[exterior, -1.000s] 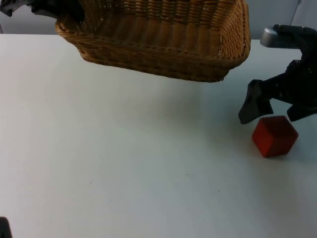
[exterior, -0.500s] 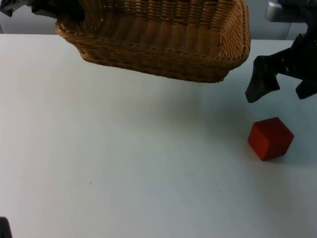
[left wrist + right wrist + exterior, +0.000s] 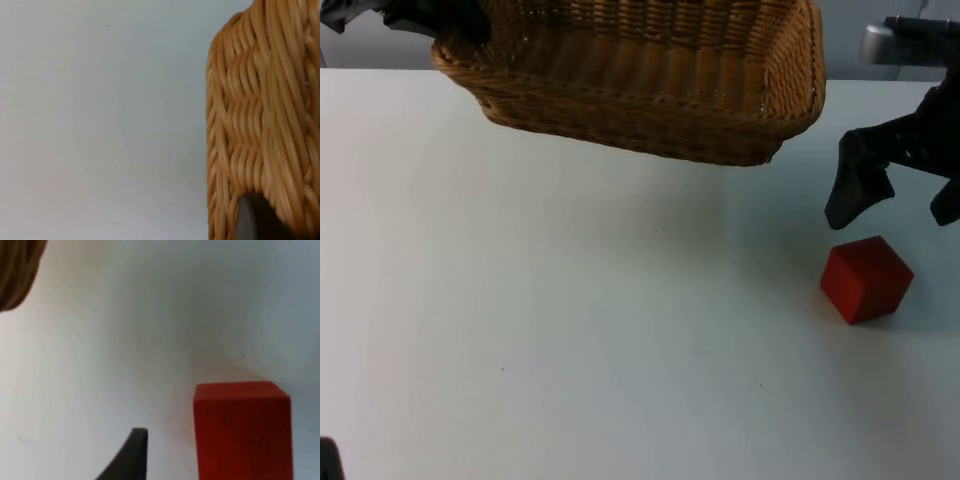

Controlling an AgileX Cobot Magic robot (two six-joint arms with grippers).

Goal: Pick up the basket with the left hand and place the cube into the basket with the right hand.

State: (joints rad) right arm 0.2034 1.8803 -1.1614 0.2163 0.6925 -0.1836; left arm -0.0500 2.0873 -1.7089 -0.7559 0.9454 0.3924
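A: Where is the basket (image 3: 650,85)?

B: Off the counter (image 3: 570,340), held up in the air, tilted, its open side facing up and toward the top camera. It is woven from tan wicker, oblong with rounded corners, and nothing lies inside that I can see. Its shadow falls on the counter beneath it.

A: And the cube (image 3: 866,278)?

B: A solid red block, resting flat on the counter, well apart from the basket, beyond the basket's right-hand corner and nearer the camera. It sits turned so that one vertical edge faces the camera. In the right wrist view the cube (image 3: 242,430) stands upright, its shadow just behind it.
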